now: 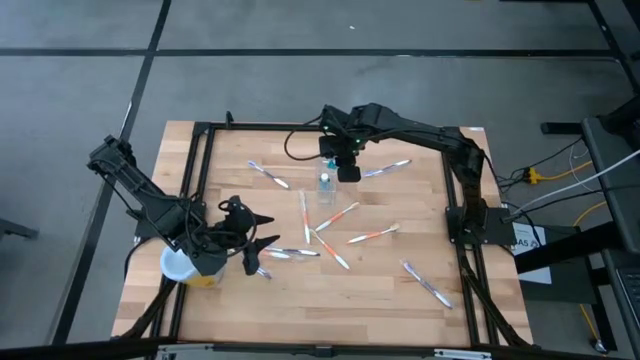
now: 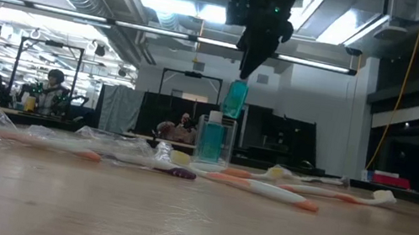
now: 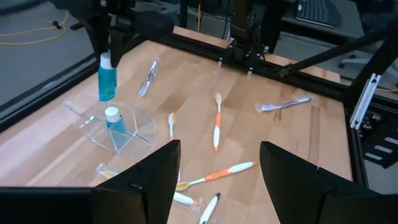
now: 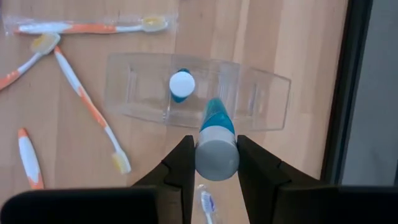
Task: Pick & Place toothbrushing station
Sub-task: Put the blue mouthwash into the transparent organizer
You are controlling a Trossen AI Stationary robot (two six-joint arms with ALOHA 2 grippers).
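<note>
left gripper (image 1: 252,243) half open, waits by yellow tub (image 1: 205,272) | holder (image 1: 325,190) mid-table, one bottle inside | right gripper (image 4: 212,163) holds blue tube (image 4: 217,140) above holder | risk: tube hits rim, tips holder

Tube (image 4: 217,134) in right hand (image 4: 213,163) above holder (image 4: 198,92); second tube (image 4: 181,84) inside.

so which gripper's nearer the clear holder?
Right. The right gripper hangs just above the clear holder, gripping a blue tube. The left gripper sits open, far off by the yellow tub.
</note>
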